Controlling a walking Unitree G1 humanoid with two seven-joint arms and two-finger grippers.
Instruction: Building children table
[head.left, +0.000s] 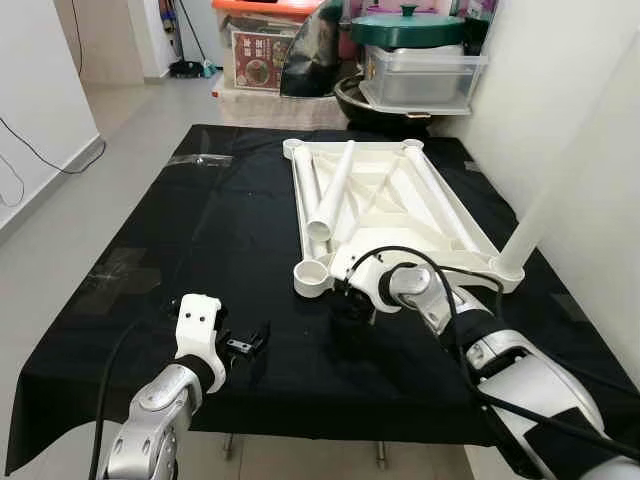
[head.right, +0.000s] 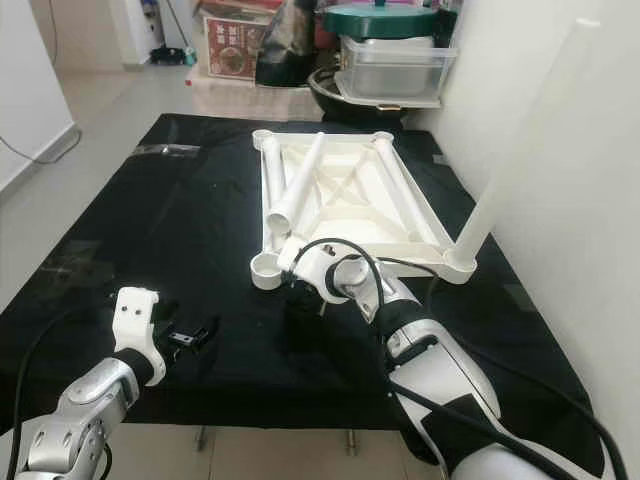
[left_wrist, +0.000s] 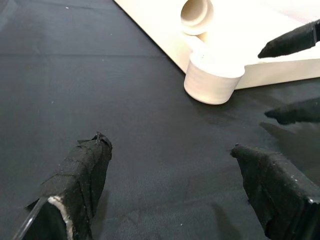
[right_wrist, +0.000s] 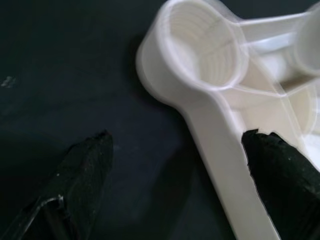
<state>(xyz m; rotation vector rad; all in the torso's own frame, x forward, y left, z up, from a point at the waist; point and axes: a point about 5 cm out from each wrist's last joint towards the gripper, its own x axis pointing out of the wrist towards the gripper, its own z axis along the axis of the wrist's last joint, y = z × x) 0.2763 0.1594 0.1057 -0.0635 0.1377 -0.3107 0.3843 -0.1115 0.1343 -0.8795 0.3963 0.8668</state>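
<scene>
right pincer (right_wrist: 175, 185) spread astride tabletop (head.left: 400, 200) near edge | left pincer (left_wrist: 175, 195) spread, apart

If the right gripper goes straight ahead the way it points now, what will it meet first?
Probably the near edge of the white tabletop, just beside its empty corner socket. The right gripper is open, with that edge between its fingers; depth is unclear.
</scene>
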